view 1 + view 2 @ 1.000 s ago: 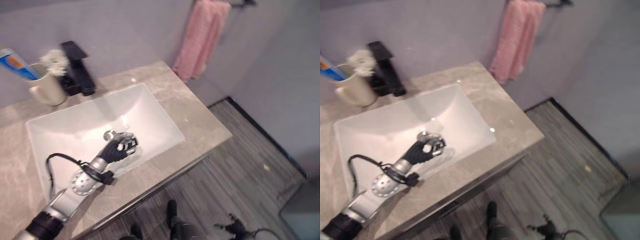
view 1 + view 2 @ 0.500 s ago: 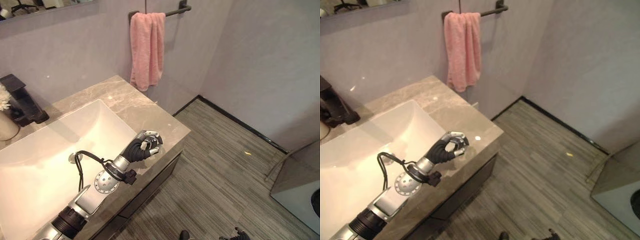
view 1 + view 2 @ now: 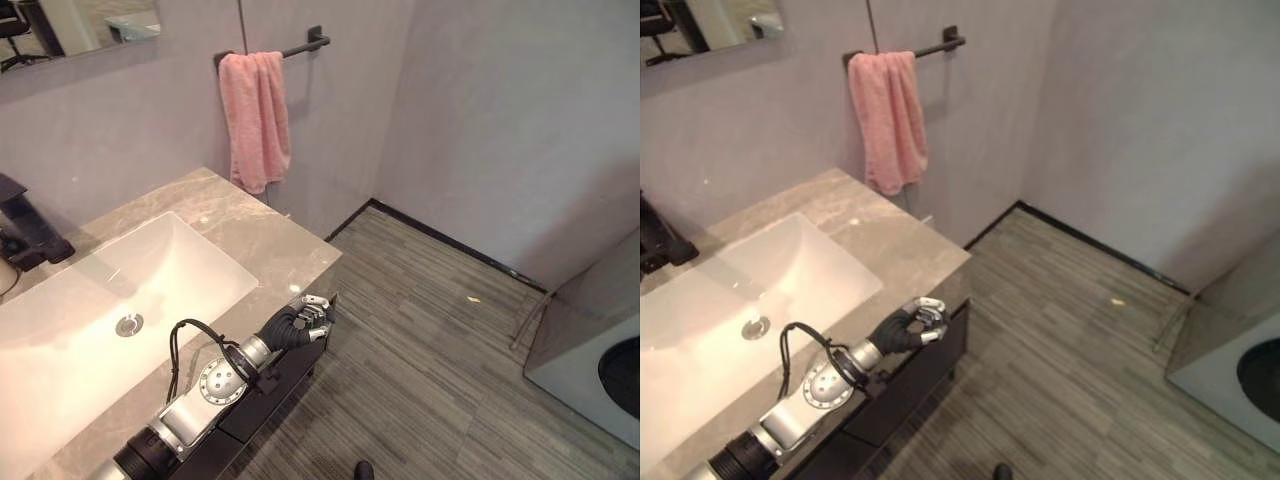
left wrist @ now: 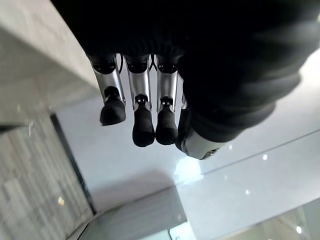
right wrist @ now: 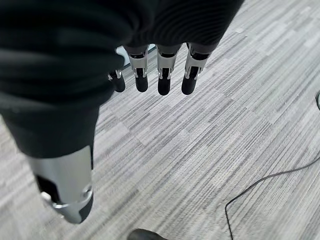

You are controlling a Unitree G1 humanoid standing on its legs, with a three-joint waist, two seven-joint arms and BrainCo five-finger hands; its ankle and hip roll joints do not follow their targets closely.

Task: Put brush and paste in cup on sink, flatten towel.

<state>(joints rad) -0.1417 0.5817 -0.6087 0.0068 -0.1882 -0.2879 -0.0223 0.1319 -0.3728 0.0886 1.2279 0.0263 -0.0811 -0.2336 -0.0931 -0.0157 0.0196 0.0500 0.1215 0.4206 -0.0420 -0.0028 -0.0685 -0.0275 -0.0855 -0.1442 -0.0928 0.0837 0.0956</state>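
A pink towel hangs bunched in folds at the left end of a black wall bar, above the far right end of the counter. My left hand is held off the counter's front right corner, over the floor. Its fingers are curled toward the thumb and hold nothing. It is well below and in front of the towel. My right hand hangs over the grey plank floor with its fingers straight and empty.
The white sink basin is set in a marble counter, with a black faucet at the back left. A mirror is on the wall. A washing machine stands at the right, with bare floor between.
The camera has swung right, so the cup with its paste left the picture and the towel moved left. My left hand moved from over the basin to past the counter's front right corner, still curled.
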